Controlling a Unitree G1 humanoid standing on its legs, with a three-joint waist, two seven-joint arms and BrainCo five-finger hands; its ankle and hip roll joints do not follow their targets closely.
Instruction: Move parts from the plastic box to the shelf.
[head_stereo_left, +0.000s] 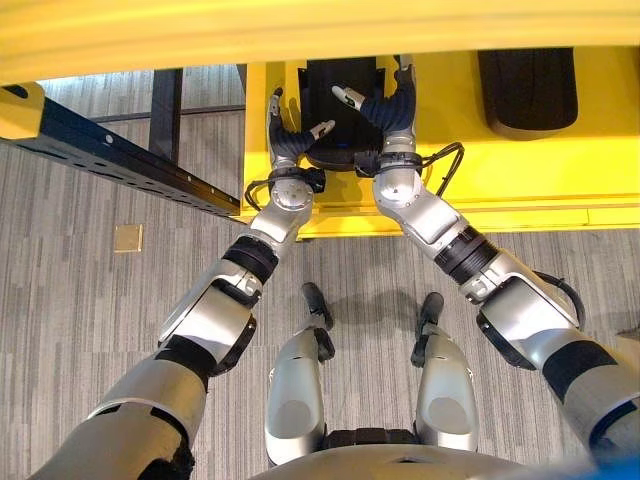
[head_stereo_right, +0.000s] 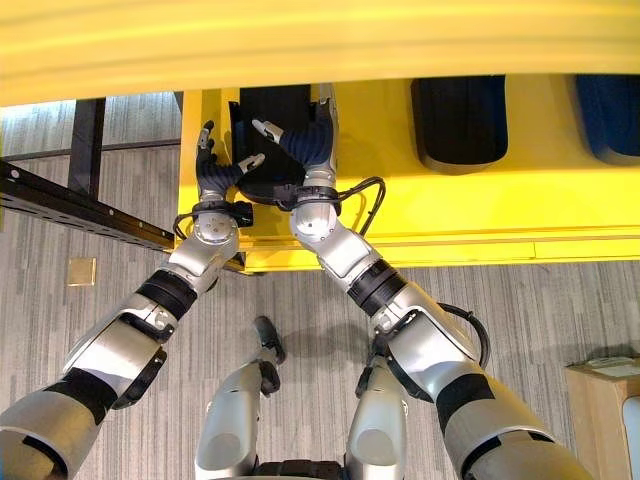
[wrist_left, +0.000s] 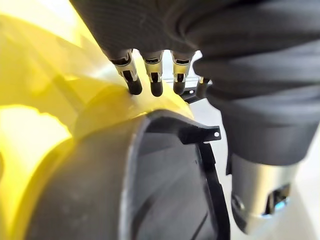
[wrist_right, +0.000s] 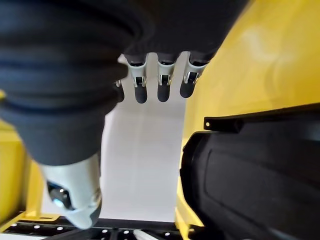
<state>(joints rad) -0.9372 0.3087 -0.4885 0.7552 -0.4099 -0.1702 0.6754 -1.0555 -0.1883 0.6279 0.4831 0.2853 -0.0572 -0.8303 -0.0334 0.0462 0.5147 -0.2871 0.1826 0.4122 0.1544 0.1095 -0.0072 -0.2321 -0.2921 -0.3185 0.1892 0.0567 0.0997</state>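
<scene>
Both hands flanked the black part (head_stereo_left: 340, 110) on the yellow shelf (head_stereo_left: 560, 170) at twelve o'clock: left hand (head_stereo_left: 285, 140) at nine, right hand (head_stereo_left: 392, 105) at three, fingers straight and spread, clear of its sides; another black part (head_stereo_left: 527, 90) lay well apart

The big yellow shelf (head_stereo_left: 560, 170) looks smooth and slightly glossy, catching soft light along its rim. On it, the black moulded plastic part (head_stereo_right: 262, 110) between the hands is matt, with a smooth skin and thin ribbed edges; a second black matt part (head_stereo_left: 527, 90) lies further along. The black perforated metal shelf rail (head_stereo_left: 110, 150) has a dull painted finish. The grey floor (head_stereo_left: 90, 290) is streaked like low carpet.
</scene>
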